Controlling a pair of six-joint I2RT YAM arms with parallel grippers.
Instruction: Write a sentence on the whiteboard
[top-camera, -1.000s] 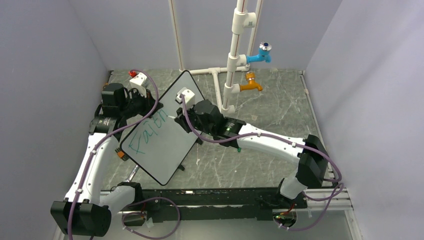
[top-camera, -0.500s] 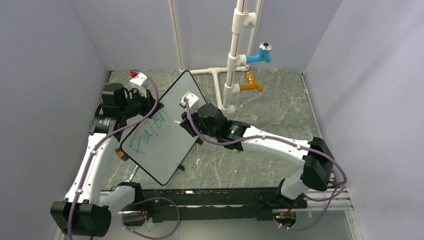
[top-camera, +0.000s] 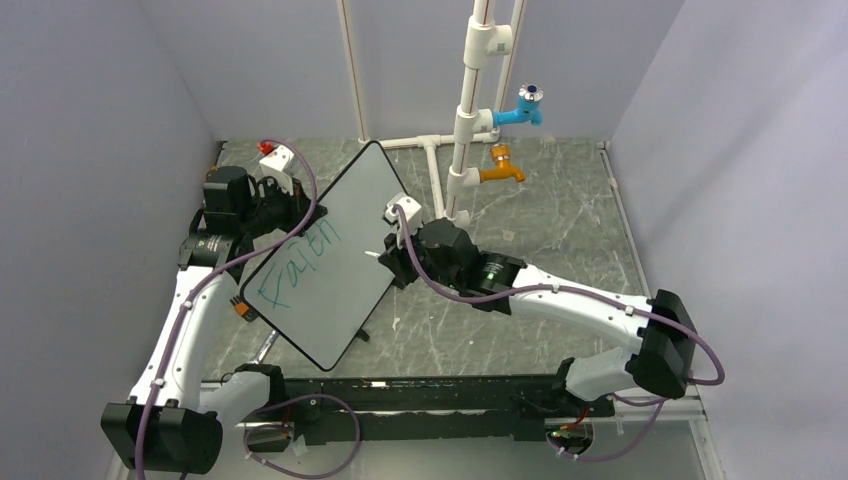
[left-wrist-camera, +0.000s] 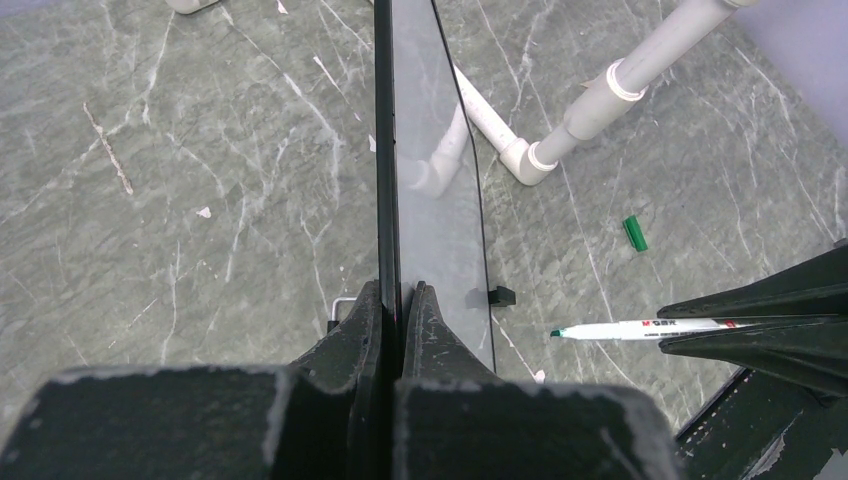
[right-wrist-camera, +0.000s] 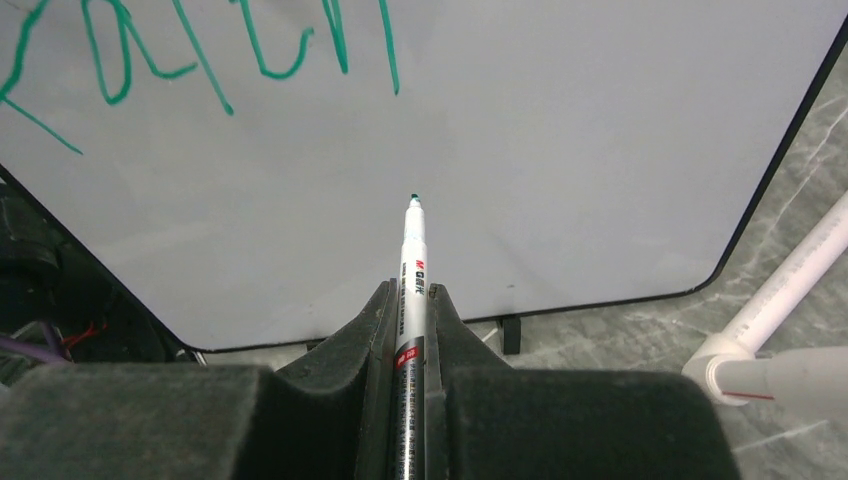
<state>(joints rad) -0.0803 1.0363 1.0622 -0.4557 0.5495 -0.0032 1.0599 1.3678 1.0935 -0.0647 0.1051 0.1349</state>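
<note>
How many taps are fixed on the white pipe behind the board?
2. The blue tap sits higher on the white pipe, pointing right; the orange tap is just below it. I see no others.

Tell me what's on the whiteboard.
Green handwriting, roughly "Faith"; the rest of the whiteboard is blank. The marker in the right gripper hovers off it. The left gripper hides some edge.

The flat white rectangular whiteboard looks smooth and glossy, mirroring the semi-gloss white plastic pipes, while the grey-green white-veined tabletop resembles smooth stone with a soft sheen.
</note>
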